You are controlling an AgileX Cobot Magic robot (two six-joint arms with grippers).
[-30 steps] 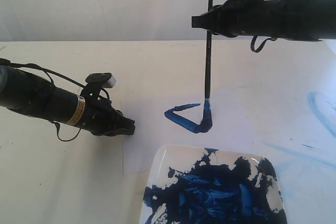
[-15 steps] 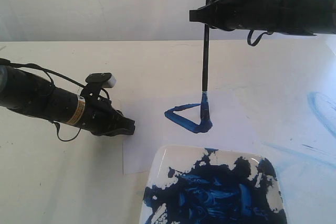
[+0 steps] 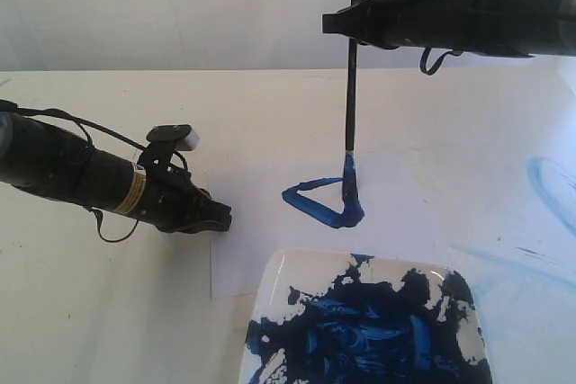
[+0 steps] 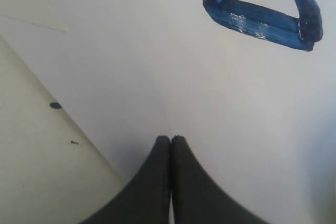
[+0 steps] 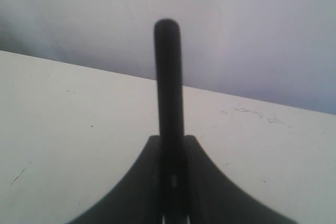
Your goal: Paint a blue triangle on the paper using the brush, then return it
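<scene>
**Q:** Where is the brush, and what holds it?

**A:** The brush (image 3: 350, 87) stands almost upright. Its paint-soaked tip touches the right side of the blue triangle (image 3: 315, 209), which lies on the paper (image 3: 256, 240). My right gripper (image 3: 346, 22) pinches the thin black handle high up, near its top end. From my right wrist, the handle's tip pokes up between my two closed fingers.

**Q:** How will it handle?

**A:** I judge it light and stiff, but narrow and smooth, so it could swivel or slip in a loose pinch. The bristles are soft and loaded with wet paint. I would hold only the bare handle, well above the paint-covered end, and lift straight up so the wet strokes do not smear.

**Q:** And your other hand?

**A:** My left gripper (image 3: 220, 218) is empty, with its fingers pressed together. It sits low over the paper, to the left of the triangle and apart from it. I cannot tell whether it touches the sheet.

**Q:** What is nearby?

**A:** A white dish (image 3: 273, 308) smeared with dark blue paint sits in front of the triangle, and pale blue smears (image 3: 549, 186) mark the table (image 3: 90, 330) to the right.
</scene>
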